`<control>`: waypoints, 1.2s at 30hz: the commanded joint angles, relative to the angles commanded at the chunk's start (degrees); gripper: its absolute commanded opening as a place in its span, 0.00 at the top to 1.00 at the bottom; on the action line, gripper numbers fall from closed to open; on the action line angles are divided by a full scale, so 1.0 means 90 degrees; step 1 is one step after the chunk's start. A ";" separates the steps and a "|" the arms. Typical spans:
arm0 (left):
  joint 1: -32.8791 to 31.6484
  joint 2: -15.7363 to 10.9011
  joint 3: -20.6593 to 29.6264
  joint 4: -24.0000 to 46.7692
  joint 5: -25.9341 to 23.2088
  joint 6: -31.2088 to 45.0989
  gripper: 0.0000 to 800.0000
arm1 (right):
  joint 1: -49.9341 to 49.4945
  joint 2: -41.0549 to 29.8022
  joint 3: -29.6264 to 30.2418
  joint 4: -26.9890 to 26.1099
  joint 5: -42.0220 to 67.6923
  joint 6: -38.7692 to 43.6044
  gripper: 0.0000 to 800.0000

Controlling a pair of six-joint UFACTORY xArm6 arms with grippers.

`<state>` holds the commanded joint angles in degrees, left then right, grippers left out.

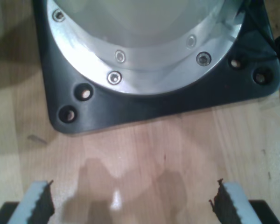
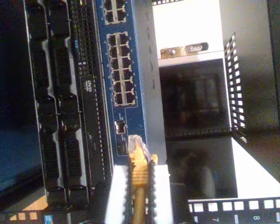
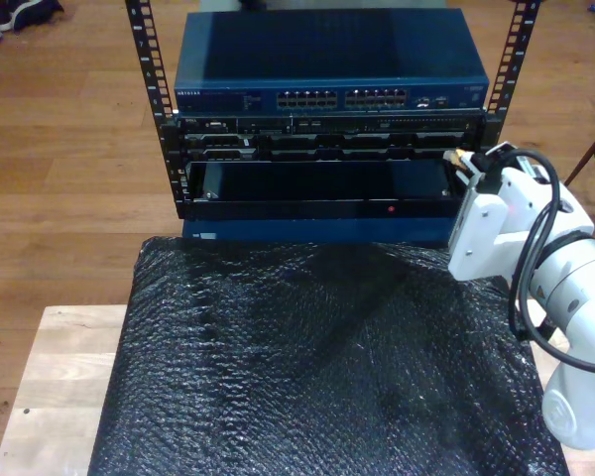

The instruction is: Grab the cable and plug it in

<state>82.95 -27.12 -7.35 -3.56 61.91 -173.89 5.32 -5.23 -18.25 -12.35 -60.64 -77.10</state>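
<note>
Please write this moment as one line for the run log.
second gripper: shut on cable | plug: near blue switch, not inserted | first gripper: open over wooden table

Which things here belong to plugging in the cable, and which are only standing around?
For the job:
- yellow cable, clamped in my second end effector
- blue switch with its ports

Only around:
- black bubble wrap
- black base plate
- my first end effector, open

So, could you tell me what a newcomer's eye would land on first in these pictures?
Probably the yellow cable pinched in my second gripper, its clear plug tip close in front of the blue network switch. In the exterior view, that blue switch tops a rack behind a black bubble-wrap sheet, with the white arm at the view's right.
</note>
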 joint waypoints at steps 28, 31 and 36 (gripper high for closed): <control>-0.0010 0.0000 0.0000 0.0000 0.0000 0.0010 0.00 | 0.1524 0.1807 -0.1231 0.1709 -0.1368 -0.0283 1.00; 0.0000 0.0000 0.0000 0.0000 0.0000 0.0010 0.00 | 0.1592 0.2120 -0.1504 0.1993 -0.1592 -0.0645 1.00; -0.0010 0.0000 0.0000 0.0000 0.0000 0.0010 0.00 | 0.1807 0.2540 -0.1983 0.2559 -0.1631 -0.0889 1.00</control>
<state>82.86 -27.12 -7.35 -3.56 61.91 -173.80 21.58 17.63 -36.10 10.68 -75.32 -85.10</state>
